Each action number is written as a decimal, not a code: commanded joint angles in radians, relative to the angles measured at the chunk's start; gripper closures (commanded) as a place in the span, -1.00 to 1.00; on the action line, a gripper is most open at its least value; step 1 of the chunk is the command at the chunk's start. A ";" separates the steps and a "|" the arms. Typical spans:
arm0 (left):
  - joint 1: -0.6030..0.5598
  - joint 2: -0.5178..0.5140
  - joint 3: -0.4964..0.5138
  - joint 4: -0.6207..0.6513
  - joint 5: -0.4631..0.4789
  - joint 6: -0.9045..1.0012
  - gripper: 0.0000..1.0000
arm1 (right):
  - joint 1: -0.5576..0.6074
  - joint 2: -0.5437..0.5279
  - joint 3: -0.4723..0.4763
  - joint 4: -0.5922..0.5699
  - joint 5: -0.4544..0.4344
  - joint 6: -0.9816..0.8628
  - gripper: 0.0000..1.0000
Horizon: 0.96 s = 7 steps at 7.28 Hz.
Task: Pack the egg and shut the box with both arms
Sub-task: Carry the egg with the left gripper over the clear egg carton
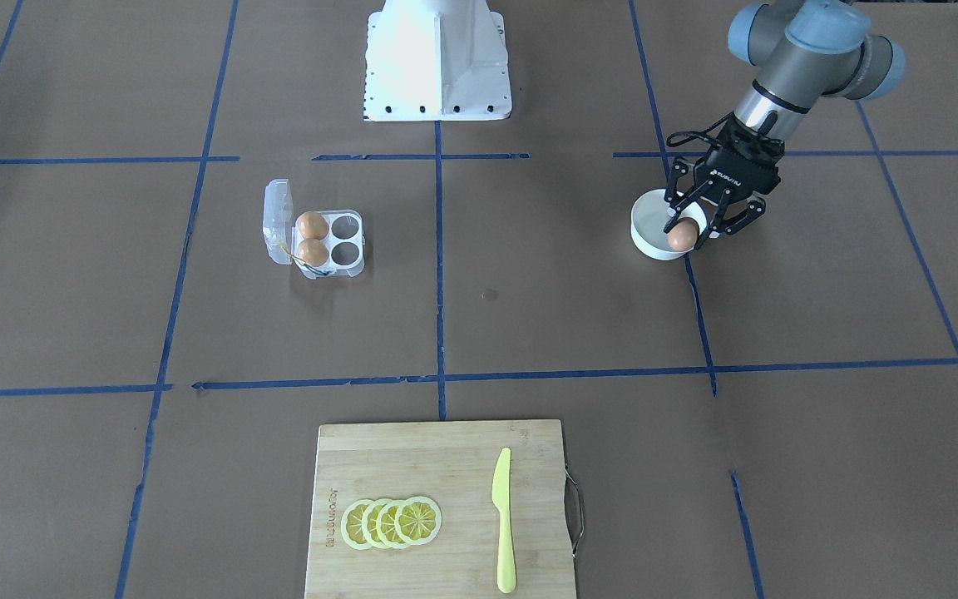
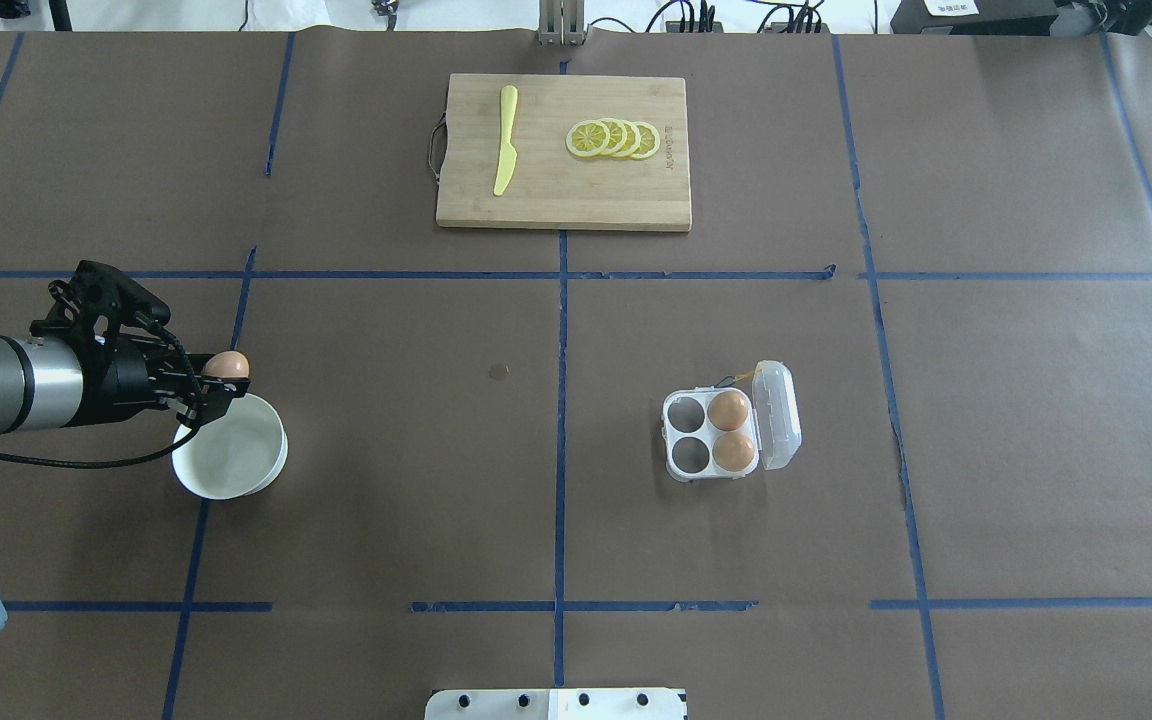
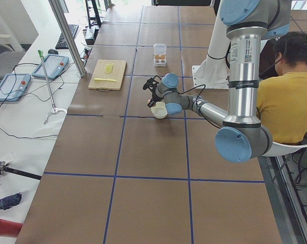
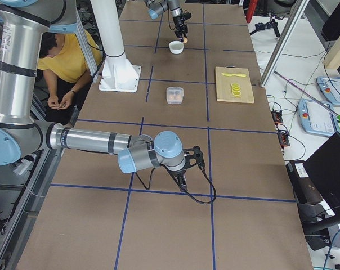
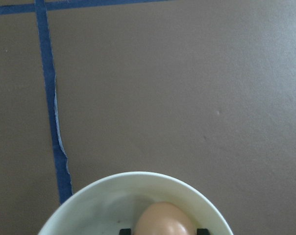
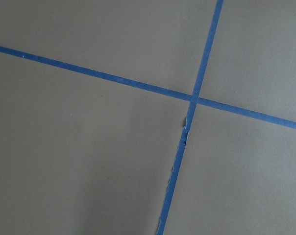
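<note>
My left gripper is shut on a brown egg and holds it just above the far rim of a round white bowl. The front-facing view shows the same grip on the egg over the bowl. In the left wrist view the egg sits between the finger pads over the bowl. The clear four-cell box stands open, lid up, with two brown eggs in the cells by the lid. My right gripper shows only in the exterior right view, low over bare table; I cannot tell its state.
A wooden cutting board with lemon slices and a yellow knife lies at the far middle. The white pedestal base stands at the robot's side. A person in yellow sits beside the table.
</note>
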 commanded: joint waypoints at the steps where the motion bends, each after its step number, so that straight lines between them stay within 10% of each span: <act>1: -0.002 -0.158 0.019 -0.083 -0.008 0.039 1.00 | 0.000 0.000 0.000 0.000 0.000 0.001 -1.00; 5: 0.081 -0.396 0.152 -0.258 -0.002 0.126 1.00 | 0.000 0.000 0.000 0.000 -0.002 0.000 -1.00; 7: 0.223 -0.517 0.329 -0.380 0.205 0.174 1.00 | -0.001 0.000 0.000 0.000 -0.002 0.000 -1.00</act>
